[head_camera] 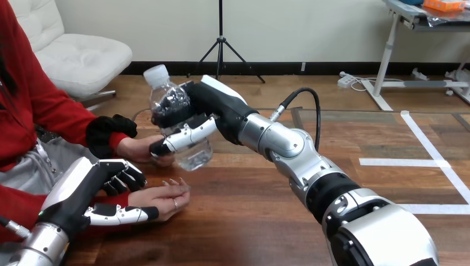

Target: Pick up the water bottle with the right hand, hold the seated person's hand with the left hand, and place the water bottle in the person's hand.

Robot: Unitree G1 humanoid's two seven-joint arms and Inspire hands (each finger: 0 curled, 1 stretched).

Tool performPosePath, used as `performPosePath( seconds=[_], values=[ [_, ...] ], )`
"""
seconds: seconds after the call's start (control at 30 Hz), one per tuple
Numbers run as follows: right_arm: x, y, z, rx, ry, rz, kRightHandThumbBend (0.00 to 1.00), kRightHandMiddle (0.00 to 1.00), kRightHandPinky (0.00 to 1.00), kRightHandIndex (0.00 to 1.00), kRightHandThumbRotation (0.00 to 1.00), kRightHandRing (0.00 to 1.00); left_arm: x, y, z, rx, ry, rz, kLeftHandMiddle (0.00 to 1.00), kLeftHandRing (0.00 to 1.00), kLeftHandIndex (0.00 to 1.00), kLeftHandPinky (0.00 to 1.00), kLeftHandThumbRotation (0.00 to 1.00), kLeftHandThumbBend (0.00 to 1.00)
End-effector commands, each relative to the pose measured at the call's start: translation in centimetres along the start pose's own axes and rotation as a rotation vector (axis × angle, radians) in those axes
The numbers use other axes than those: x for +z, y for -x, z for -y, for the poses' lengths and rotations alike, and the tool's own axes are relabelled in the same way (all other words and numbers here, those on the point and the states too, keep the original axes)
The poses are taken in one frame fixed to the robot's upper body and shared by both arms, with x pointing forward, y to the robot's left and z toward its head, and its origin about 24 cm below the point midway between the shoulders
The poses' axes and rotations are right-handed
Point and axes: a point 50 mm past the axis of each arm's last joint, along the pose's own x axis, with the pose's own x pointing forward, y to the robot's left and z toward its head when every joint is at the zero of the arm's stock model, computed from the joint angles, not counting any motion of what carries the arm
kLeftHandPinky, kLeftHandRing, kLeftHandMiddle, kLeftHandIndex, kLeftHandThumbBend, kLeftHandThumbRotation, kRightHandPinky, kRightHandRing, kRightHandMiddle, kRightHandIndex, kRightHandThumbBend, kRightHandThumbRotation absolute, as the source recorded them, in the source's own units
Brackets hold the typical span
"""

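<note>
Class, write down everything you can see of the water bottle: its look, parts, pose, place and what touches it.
The water bottle is clear ribbed plastic with a white cap, and its contents look clear. It is tilted, cap leaning to the view's left. The right hand grips it, fingers curled round its middle. Its base sits low over the wooden table, close by the person's hand. Whether the base touches either one cannot be told.

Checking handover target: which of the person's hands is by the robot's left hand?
The nearer hand, touching the left hand; the other hand sits behind the water bottle.
</note>
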Motion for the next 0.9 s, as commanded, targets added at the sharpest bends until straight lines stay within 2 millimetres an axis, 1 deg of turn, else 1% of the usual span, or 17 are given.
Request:
performPosePath(
  seconds=[0.0, 0.67, 0.87],
  values=[
    [1.9, -0.3, 1.9, -0.065, 0.058, 0.026, 0.91, 0.42, 0.28, 0.46, 0.0, 0.35, 1.6, -0.9, -0.3, 0.009, 0.012, 0.112, 0.52, 0.47, 0.52, 0.41, 0.32, 0.95],
    [-0.3, 0.4, 2.0, -0.104, 0.041, -0.07, 0.91, 0.41, 0.28, 0.46, 0.0, 0.33, 1.8, 0.5, -0.5, 0.037, 0.041, 0.18, 0.52, 0.46, 0.53, 0.41, 0.29, 0.95],
    [-0.9, 0.6, 1.9, -0.112, 0.048, -0.09, 0.91, 0.41, 0.27, 0.46, 0.0, 0.33, 1.8, 0.8, -0.7, 0.037, 0.041, 0.185, 0.53, 0.46, 0.53, 0.41, 0.31, 0.94]
  ],
)
